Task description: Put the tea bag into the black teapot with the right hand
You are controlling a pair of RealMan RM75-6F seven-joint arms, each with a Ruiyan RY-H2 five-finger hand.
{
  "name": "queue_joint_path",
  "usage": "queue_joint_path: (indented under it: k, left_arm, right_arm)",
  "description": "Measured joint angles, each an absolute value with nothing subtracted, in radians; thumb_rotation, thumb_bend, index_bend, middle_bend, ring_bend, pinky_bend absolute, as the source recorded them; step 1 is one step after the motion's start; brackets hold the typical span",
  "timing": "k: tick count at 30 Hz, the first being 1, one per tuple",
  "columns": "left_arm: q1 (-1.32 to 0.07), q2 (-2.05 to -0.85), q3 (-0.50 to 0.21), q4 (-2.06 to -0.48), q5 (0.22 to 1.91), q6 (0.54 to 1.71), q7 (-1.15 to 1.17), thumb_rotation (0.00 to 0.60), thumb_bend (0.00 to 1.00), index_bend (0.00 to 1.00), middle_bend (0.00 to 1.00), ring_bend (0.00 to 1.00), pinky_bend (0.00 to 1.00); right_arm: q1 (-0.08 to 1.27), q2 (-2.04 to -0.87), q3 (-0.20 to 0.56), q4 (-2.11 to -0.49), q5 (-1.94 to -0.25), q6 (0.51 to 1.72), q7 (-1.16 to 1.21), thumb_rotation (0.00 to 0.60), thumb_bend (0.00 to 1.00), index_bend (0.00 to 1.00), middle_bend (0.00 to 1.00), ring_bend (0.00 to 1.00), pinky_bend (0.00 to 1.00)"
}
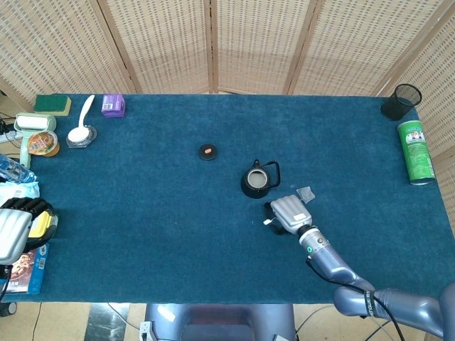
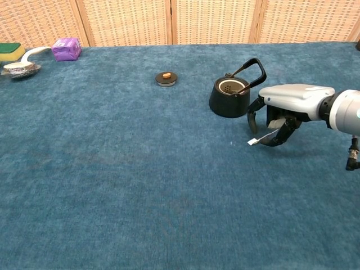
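The black teapot point(image 1: 256, 181) point(image 2: 229, 97) stands open near the table's middle, its handle tilted right. Its lid point(image 1: 207, 151) point(image 2: 166, 78) lies apart to the left. My right hand point(image 1: 288, 212) point(image 2: 287, 104) hovers palm-down just right of the pot, with its fingers point(image 2: 279, 135) curved down over the tea bag's string. The thumb is apart from them. The white tag point(image 1: 267, 222) point(image 2: 253, 142) lies on the cloth. The grey tea bag point(image 1: 306, 193) shows just beyond the hand. My left hand point(image 1: 14, 231) sits at the table's left edge, its fingers hard to read.
A green can point(image 1: 416, 151) and a black mesh cup point(image 1: 401, 101) are at the far right. A purple box point(image 1: 113, 105) point(image 2: 66, 49), a spoon on a dish point(image 1: 82, 131) and a sponge point(image 1: 52, 104) sit at the far left. Packets crowd the left edge.
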State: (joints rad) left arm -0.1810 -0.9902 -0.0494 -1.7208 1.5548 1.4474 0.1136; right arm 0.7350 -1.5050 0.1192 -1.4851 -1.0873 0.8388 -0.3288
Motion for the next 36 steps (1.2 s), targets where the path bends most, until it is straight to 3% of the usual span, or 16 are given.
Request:
queue_joint_path:
  k: [36]
  left_arm:
    - [-0.161, -0.99, -0.042, -1.683, 1.559, 1.472, 0.069, 0.6, 0.33, 0.48, 0.45, 0.38, 0.35]
  right_arm:
    - [0.751, -1.561, 0.115, -1.461, -0.991, 0.867, -0.412, 0.6, 0.43, 0.52, 1.0, 1.0, 1.0]
